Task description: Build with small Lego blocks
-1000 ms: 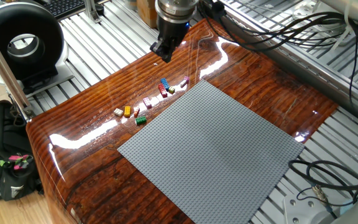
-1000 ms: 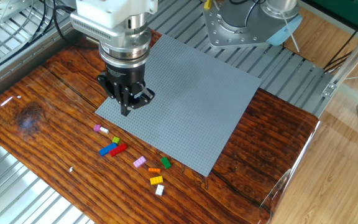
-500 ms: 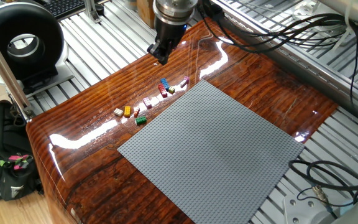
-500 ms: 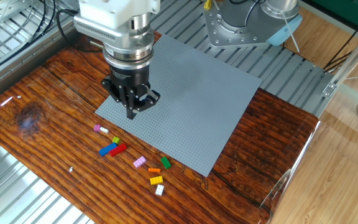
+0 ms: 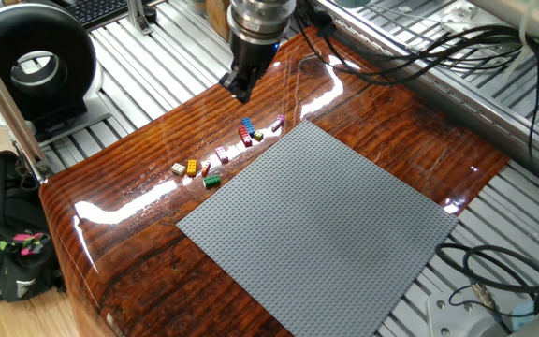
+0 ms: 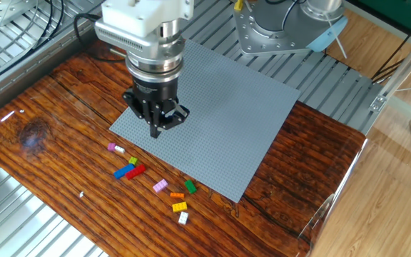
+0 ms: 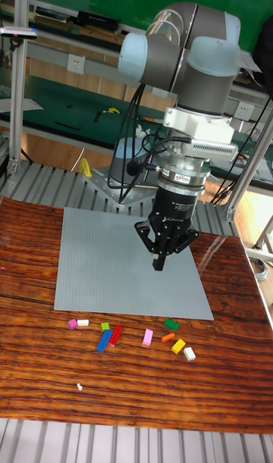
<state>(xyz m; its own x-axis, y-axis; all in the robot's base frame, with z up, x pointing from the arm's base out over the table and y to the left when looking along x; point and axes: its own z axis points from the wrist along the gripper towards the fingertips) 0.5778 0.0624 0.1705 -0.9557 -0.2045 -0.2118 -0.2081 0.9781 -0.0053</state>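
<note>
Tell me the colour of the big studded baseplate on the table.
Plain grey baseplate; clearest in the other fixed view.

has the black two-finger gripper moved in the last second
Yes. In the other fixed view the black two-finger gripper has moved slightly, still above the grey studded baseplate.

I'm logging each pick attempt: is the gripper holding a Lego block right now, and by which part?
Nothing is visibly held. The gripper hangs above the table with fingertips together, and the small Lego blocks lie loose on the wood.
</note>
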